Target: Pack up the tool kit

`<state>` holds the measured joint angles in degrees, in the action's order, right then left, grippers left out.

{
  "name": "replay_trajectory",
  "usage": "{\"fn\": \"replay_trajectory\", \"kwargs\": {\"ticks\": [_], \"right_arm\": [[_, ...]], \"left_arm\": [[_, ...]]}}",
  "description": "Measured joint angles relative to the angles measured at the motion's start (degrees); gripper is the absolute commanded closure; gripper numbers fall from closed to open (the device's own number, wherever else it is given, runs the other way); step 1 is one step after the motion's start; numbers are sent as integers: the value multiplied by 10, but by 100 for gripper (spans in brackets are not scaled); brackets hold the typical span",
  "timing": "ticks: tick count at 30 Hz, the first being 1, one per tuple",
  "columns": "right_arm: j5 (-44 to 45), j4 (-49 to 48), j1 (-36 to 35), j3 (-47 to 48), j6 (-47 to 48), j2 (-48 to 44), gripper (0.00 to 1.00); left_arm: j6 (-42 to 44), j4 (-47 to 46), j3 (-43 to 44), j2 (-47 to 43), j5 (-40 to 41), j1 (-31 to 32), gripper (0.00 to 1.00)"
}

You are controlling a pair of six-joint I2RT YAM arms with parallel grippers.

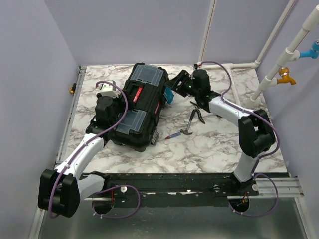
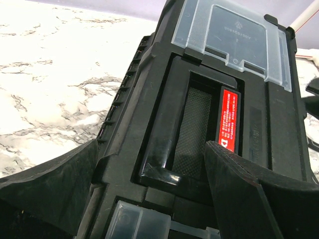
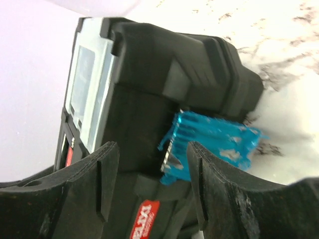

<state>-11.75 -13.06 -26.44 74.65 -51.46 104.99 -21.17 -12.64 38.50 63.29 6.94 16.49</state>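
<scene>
The black toolbox (image 1: 142, 107) lies closed on the marble table, with a grey translucent lid compartment (image 2: 234, 35) and a black handle (image 2: 164, 134) beside a red label. My left gripper (image 1: 119, 112) is open wide over the lid's left edge; one finger (image 2: 50, 189) is beside the box's side and the other (image 2: 249, 194) on the lid. My right gripper (image 3: 154, 169) is open at the box's right side. A teal latch (image 3: 214, 139) sticks out just beyond its fingertips. Pliers (image 1: 195, 117) and a small screwdriver (image 1: 174, 135) lie on the table right of the box.
White pipes (image 1: 279, 59) with yellow and blue fittings rise at the back right. Purple walls close in the table on three sides. A small white object (image 1: 104, 87) sits behind the left arm, and a yellow part (image 1: 72, 89) is at the table's left edge.
</scene>
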Motion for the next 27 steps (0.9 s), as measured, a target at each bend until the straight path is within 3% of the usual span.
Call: {"fn": "replay_trajectory", "kwargs": {"ticks": [2, 5, 11, 17, 27], "right_arm": [[13, 2, 6, -27, 0, -22, 37], [25, 6, 23, -47, 2, -44, 48], [50, 21, 58, -69, 18, -64, 99], [66, 86, 47, -56, 39, -38, 99], [216, 307, -30, 141, 54, 97, 99]], "left_arm": [[0, 0, 0, 0, 0, 0, 13], [0, 0, 0, 1, 0, 0, 13], [0, 0, 3, 4, 1, 0, 13], [-2, 0, 14, 21, 2, 0, 8], [-9, -4, 20, 31, 1, 0, 7]]}}
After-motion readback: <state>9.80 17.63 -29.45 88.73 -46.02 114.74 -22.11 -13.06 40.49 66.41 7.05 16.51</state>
